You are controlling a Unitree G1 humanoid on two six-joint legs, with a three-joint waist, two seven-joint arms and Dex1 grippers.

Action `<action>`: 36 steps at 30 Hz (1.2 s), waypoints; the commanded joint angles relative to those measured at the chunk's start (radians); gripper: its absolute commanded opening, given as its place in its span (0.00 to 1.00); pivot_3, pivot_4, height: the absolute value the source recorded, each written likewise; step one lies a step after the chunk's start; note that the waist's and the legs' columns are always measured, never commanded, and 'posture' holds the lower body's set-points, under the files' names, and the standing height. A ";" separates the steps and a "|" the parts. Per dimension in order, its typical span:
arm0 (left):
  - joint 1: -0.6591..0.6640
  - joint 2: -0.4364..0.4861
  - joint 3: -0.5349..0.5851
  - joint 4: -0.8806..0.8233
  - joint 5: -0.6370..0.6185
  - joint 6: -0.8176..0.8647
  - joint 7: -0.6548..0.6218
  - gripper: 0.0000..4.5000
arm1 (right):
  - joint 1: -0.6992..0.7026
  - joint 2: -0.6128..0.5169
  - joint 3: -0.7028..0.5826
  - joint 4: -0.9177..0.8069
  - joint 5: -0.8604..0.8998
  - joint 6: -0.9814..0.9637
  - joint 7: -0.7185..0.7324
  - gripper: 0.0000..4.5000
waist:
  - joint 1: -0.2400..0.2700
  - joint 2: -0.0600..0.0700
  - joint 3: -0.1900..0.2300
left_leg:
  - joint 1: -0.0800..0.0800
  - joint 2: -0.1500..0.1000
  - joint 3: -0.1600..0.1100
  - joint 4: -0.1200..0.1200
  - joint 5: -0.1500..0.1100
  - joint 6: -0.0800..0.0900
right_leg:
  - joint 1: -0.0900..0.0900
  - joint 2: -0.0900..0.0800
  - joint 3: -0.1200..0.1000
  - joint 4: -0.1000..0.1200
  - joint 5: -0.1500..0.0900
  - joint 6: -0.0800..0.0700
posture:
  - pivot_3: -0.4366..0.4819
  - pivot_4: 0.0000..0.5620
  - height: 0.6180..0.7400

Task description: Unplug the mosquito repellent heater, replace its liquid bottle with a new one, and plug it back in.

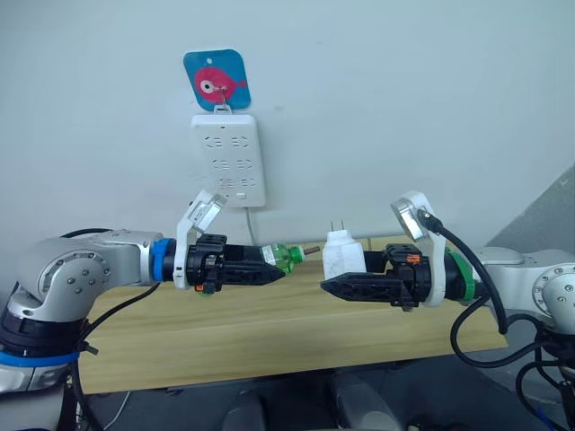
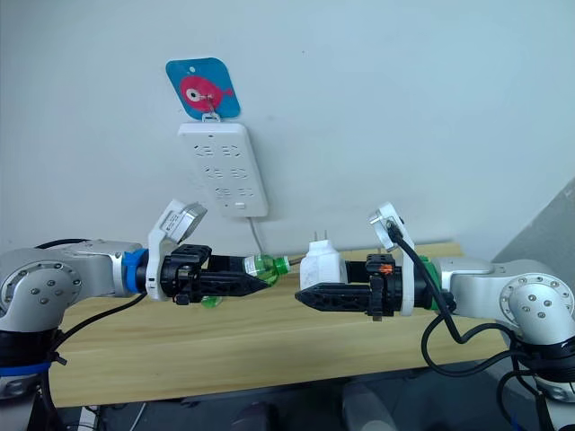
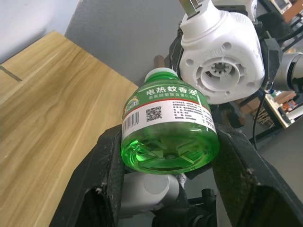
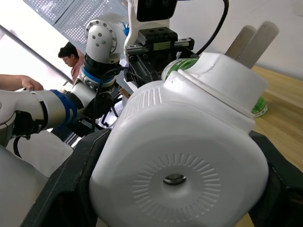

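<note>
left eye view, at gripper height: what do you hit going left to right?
left gripper → green bottle → heater → right gripper body and wrist. The power strip hangs on the wall above.

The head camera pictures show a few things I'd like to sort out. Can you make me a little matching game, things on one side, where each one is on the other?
Things:
1. green liquid bottle
2. mosquito repellent heater
3. power strip
4. fish sticker

Places:
A. on the wall, above the strip
B. held in the right gripper, prongs up
C. held in the left gripper
D. hanging on the wall, above the wooden table

Pairs: 1-C, 2-B, 3-D, 4-A
</note>
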 commanded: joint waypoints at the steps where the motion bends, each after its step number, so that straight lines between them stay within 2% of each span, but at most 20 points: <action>1: 0.036 0.006 0.040 -0.037 0.064 -0.080 -0.042 0.50 | -0.001 -0.022 -0.047 -0.011 0.004 0.003 0.008 0.74 | -0.002 0.000 0.000 | 0.000 0.000 0.000 0.000 0.000 0.000 | 0.000 0.000 0.000 0.000 0.000 0.000 | 0.32 0.19 0.91; 4: 0.082 -0.002 0.046 -0.056 0.119 -0.144 -0.057 0.50 | 0.024 -0.064 -0.071 0.005 -0.060 0.014 0.014 0.74 | 0.000 0.000 0.000 | 0.000 0.000 0.000 0.000 0.000 0.000 | 0.000 0.000 0.000 0.000 0.000 0.000 | 0.32 0.20 0.91; 7: 0.132 -0.038 0.068 -0.080 0.141 -0.191 -0.030 0.50 | 0.056 -0.114 -0.044 0.049 -0.261 0.024 0.002 0.74 | 0.005 0.000 0.000 | 0.000 0.000 0.001 0.001 0.000 0.000 | 0.000 0.000 0.001 -0.001 0.000 0.000 | 0.32 0.21 0.91; 10: 0.193 -0.075 0.060 -0.123 0.214 -0.278 -0.020 0.50 | 0.055 -0.123 0.027 0.140 -0.501 0.013 -0.018 0.74 | 0.010 0.000 0.000 | 0.000 0.000 0.003 0.001 0.000 0.000 | 0.000 0.000 0.002 -0.001 0.000 0.000 | 0.32 0.22 0.91; 13: 0.257 -0.113 0.041 -0.167 0.305 -0.384 -0.017 0.50 | 0.032 -0.177 0.225 0.209 -0.873 -0.125 0.113 0.74 | 0.012 0.000 0.000 | 0.001 0.000 0.004 0.001 0.000 0.000 | 0.000 -0.001 0.004 0.000 0.000 0.000 | 0.33 0.23 0.91; 20: 0.382 -0.167 -0.010 -0.172 0.517 -0.622 -0.032 0.50 | -0.103 -0.126 0.572 0.515 -1.442 -0.328 0.335 0.74 | 0.014 0.001 0.002 | 0.002 0.000 0.007 0.000 0.000 0.000 | -0.001 -0.001 0.005 0.000 0.000 0.000 | 0.35 0.24 0.91; 26: 0.463 -0.202 -0.025 -0.174 0.596 -0.713 -0.018 0.50 | -0.181 0.024 0.588 0.766 -1.573 -0.333 0.451 0.74 | 0.021 -0.001 0.005 | 0.002 0.000 0.007 0.001 0.000 0.000 | 0.000 -0.002 0.005 0.000 0.000 0.000 | 0.39 0.27 0.91; 31: 0.496 -0.218 -0.032 -0.163 0.631 -0.759 -0.023 0.50 | -0.210 0.091 0.571 0.925 -1.656 -0.360 0.520 0.74 | 0.024 0.001 0.008 | 0.002 -0.001 0.006 0.001 0.000 0.000 | 0.000 -0.002 0.005 0.000 0.001 -0.001 | 0.40 0.28 0.91; 34: 0.501 -0.226 -0.038 -0.156 0.644 -0.776 -0.023 0.50 | -0.213 0.115 0.551 0.970 -1.693 -0.376 0.535 0.96 | 0.027 0.001 0.009 | 0.002 -0.001 0.006 0.001 0.000 0.000 | 0.000 -0.002 0.004 0.000 0.001 -0.001 | 0.40 0.28 0.91; 36: 0.502 -0.231 -0.040 -0.149 0.650 -0.787 -0.024 0.50 | -0.209 0.123 0.528 0.965 -1.702 -0.373 0.543 0.98 | 0.026 0.001 0.010 | 0.002 -0.001 0.006 0.001 0.000 0.000 | 0.000 -0.002 0.004 0.000 0.001 0.000 | 0.39 0.29 0.91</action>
